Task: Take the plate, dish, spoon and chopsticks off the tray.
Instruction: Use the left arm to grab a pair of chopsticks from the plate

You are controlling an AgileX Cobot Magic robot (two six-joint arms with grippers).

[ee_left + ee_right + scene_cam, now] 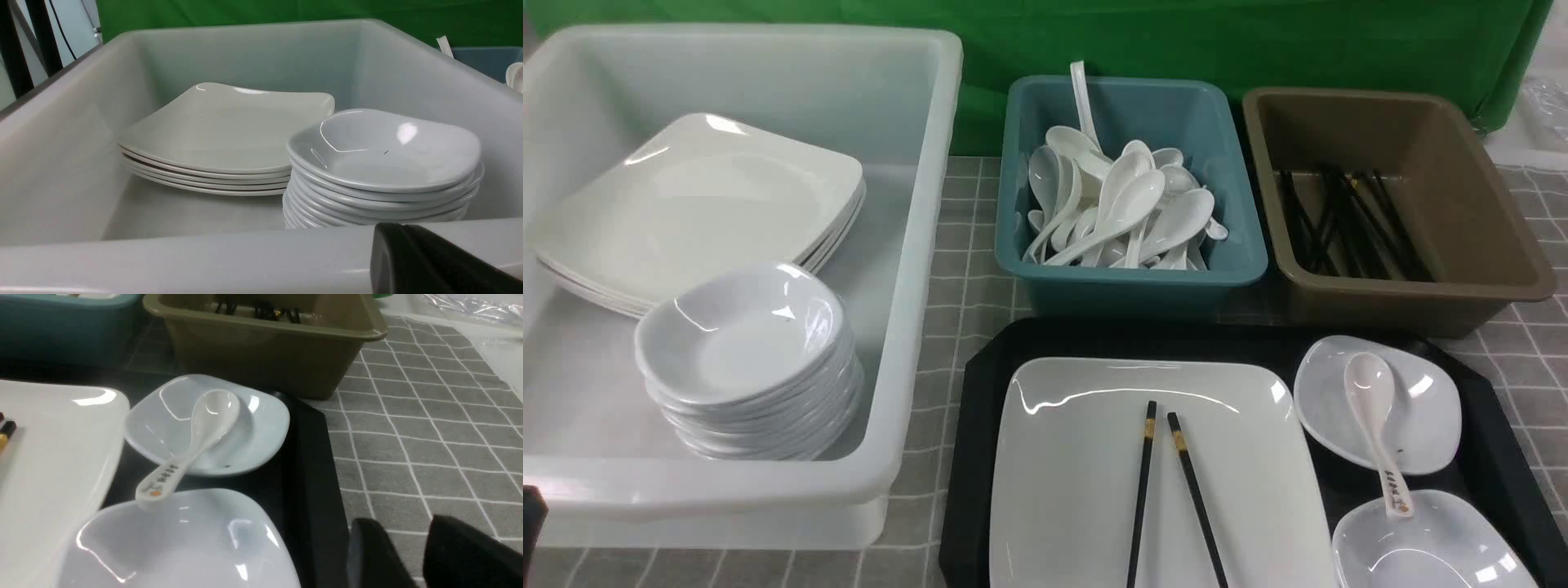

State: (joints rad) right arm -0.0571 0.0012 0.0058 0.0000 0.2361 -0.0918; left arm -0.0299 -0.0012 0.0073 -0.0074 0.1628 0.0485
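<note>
The black tray [980, 425] lies at the front, right of centre. On it rests the large white square plate [1078, 490] with the black chopsticks [1143, 482] laid across its well. To the right is a small white dish [1425, 408] holding the spoon [1372, 408], whose handle reaches over the rim of a second small dish [1421, 547]. My right gripper [402, 524] is open and empty, low over the grey cloth just beside the tray's right rim [310, 465]. My left gripper [394, 234] is shut and empty, just outside the white bin's near wall.
A big white bin [915, 269] at the left holds a stack of square plates [694, 204] and a stack of small dishes [752, 359]. A teal bin [1127, 278] of spoons and a brown bin [1413, 302] of chopsticks stand behind the tray. Grey checked cloth [429, 428] covers the table.
</note>
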